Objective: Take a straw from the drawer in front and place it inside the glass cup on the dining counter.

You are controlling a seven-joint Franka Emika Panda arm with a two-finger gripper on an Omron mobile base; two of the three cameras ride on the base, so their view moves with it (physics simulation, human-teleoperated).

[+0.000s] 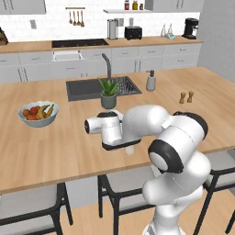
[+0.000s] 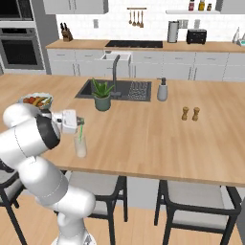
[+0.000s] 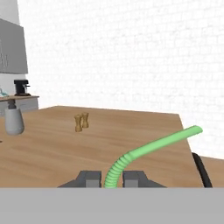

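Fruit bowl [image 2: 36, 100]: far left on dining counter [image 2: 158, 134], 10 o'clock of arm.
Gripper [image 2: 81, 122]: horizontal above glass cup [image 2: 80, 146], jaws shut tight on straw [image 2: 81, 132].
Straw: green, bendy, hanging down into cup; in hand view curving to 2 o'clock.
Potted plant [image 2: 102, 94]: 1 o'clock of cup, by sink.
Shakers [image 2: 190, 113]: 3 o'clock, close together.
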